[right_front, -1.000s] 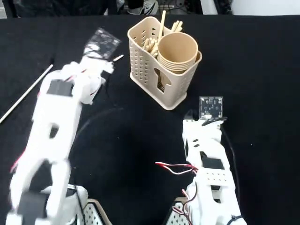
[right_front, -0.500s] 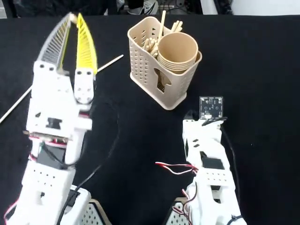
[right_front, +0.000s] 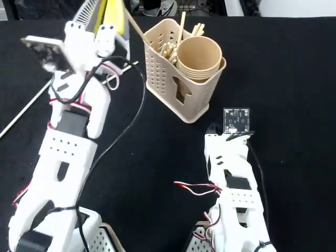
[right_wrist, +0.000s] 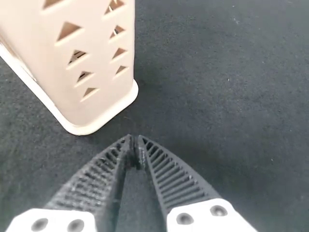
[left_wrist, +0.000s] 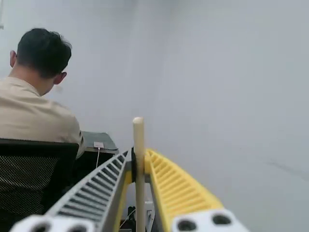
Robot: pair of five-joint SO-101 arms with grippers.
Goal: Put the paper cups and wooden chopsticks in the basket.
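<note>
Paper cups (right_front: 199, 55) stacked in basket (right_front: 178, 97), chopsticks (right_front: 170, 48) beside them, one chopstick (left_wrist: 138, 133) in left tool (left_wrist: 139, 158)

Left arm (right_front: 68, 147) and right arm (right_front: 231, 168): white shells, black servos, red, white and black cables. Left gripper (left_wrist: 139, 153): yellow and grey ribbed fingers. Right gripper (right_wrist: 133, 145): black ribbed fingers.

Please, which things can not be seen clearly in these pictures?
High view, left claw: fingertips cut off by the top edge.
High view, chopstick on the table: its far end hidden under the left arm.
High view, paper cups in the basket: nested, count unclear.
</note>
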